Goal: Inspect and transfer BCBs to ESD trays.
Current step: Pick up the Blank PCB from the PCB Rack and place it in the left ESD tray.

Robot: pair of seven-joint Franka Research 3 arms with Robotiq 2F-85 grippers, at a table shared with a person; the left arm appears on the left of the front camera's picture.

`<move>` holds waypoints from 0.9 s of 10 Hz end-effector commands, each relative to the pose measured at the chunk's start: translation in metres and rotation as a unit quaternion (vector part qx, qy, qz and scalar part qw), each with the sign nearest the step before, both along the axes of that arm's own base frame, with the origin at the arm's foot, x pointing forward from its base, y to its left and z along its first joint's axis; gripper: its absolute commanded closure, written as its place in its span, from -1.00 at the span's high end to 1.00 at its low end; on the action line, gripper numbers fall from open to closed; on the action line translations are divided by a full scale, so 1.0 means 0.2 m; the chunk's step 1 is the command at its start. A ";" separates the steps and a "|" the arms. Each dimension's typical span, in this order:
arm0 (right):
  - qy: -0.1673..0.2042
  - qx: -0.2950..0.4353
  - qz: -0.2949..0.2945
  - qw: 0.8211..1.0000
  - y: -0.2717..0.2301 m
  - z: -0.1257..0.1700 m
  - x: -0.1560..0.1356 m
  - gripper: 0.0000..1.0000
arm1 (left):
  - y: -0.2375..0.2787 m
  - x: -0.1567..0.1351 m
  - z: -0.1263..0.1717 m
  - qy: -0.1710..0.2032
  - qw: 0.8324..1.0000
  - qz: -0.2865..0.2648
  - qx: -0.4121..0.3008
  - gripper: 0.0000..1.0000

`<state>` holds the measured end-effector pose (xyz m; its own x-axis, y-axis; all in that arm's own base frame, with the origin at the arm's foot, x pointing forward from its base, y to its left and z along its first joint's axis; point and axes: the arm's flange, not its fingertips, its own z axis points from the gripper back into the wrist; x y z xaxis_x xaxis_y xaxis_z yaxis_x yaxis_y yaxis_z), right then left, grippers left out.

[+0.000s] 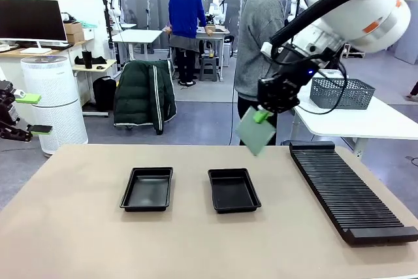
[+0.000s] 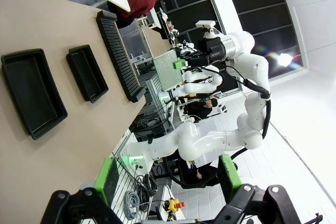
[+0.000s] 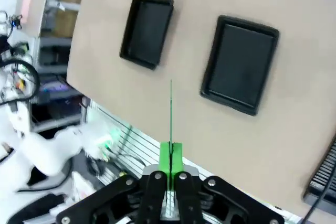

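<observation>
My right gripper point(image 1: 264, 115) hangs above the table's far edge, shut on one edge of a green BCB point(image 1: 255, 133) that tilts below it. In the right wrist view the BCB point(image 3: 170, 111) shows edge-on as a thin line between the shut fingers of the right gripper point(image 3: 170, 157). Two black ESD trays lie side by side mid-table, the left tray point(image 1: 147, 189) and the right tray point(image 1: 233, 190), both with bare floors. My left gripper point(image 1: 30, 114) is off the table's left side, open and holding nothing. The left wrist view shows its green pads point(image 2: 109, 179) wide apart and the BCB point(image 2: 169, 70) far off.
A long black slotted rack point(image 1: 346, 191) lies along the table's right side. A person in a grey top point(image 1: 258, 44) stands behind the far edge. A grey mesh basket point(image 1: 341, 93) rests on a white side table. The near half of the tabletop point(image 1: 196, 246) is bare.
</observation>
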<state>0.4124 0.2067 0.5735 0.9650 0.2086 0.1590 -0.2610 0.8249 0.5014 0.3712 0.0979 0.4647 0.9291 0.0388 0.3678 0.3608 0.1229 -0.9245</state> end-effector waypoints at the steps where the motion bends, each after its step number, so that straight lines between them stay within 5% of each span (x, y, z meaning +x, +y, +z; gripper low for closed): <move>1: -0.013 0.048 -0.066 0.997 0.18 -0.10 0.00 -0.96 | 0.00 -0.01 0.00 -0.001 1.000 0.000 -0.005 1.00; 9: 0.009 0.164 -0.113 0.980 0.75 -0.61 0.31 -0.96 | 0.00 -0.01 0.00 -0.001 1.000 0.000 -0.005 1.00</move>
